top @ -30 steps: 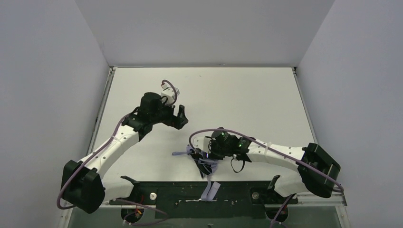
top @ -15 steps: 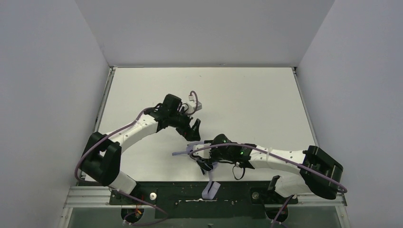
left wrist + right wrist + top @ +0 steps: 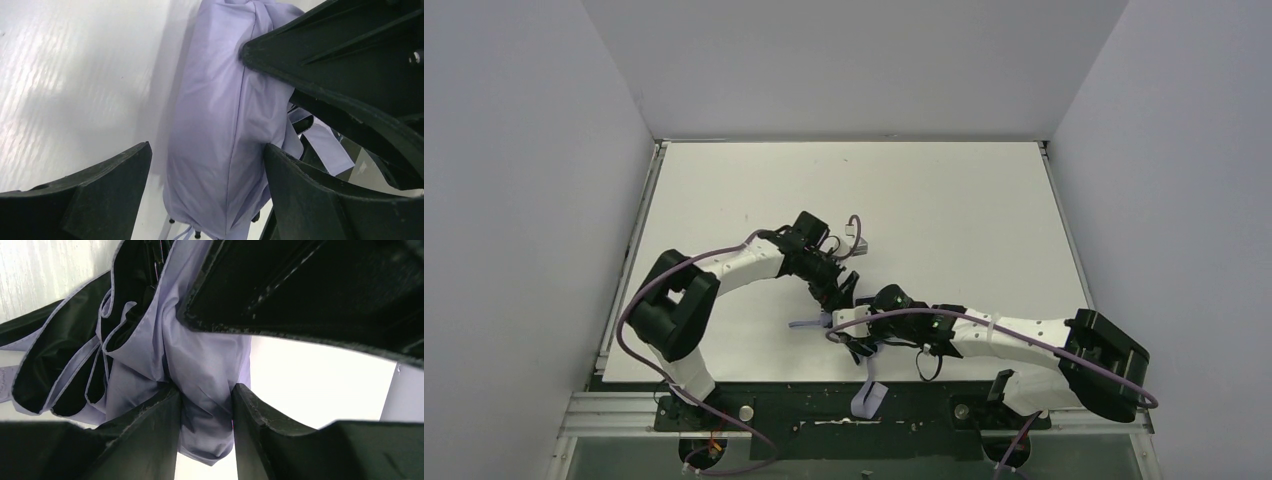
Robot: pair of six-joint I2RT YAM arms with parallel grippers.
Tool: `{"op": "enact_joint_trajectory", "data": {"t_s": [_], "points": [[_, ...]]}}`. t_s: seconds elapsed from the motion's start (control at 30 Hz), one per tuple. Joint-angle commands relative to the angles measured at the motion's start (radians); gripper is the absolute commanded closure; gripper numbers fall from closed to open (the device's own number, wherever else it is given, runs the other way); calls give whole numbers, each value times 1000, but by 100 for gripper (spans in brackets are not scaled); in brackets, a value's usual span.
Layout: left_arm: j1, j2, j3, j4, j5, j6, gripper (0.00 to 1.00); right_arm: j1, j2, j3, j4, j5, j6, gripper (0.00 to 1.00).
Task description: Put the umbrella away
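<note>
Our right gripper (image 3: 206, 392) is clamped on the bunched umbrella (image 3: 215, 100) at the table's (image 3: 944, 200) near middle while our left gripper (image 3: 206, 150) straddles it, jaws apart, so we judge we are gathering the folds and must next squeeze squarely.

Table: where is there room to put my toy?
The table is bare along the back wall and beyond the right arm. It's crowded front-middle, where the left gripper and right gripper meet at the umbrella.
</note>
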Motion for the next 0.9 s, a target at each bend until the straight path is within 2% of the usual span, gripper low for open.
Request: {"op": "enact_joint_trajectory", "data": {"t_s": [0.0,0.23,0.33,0.4,0.63,0.77,0.87], "points": [[-40,47,56,-24,61,48,20,-10,-21,-12,6,49,-31,91],[-53,81,54,-37,90,53,23,-22,-14,-13,23,80,-29,91],[-58,94,53,-52,88,65,28,-29,-15,-14,38,97,-26,91],[-63,103,61,-65,87,68,32,-31,-14,-12,45,103,-23,91],[-86,130,100,-141,38,116,55,-39,-2,3,53,135,-7,88],[-92,133,122,-168,9,129,74,-38,-38,15,41,125,10,76],[-93,141,144,-194,-34,127,85,-38,-85,30,-2,98,30,56]]}}
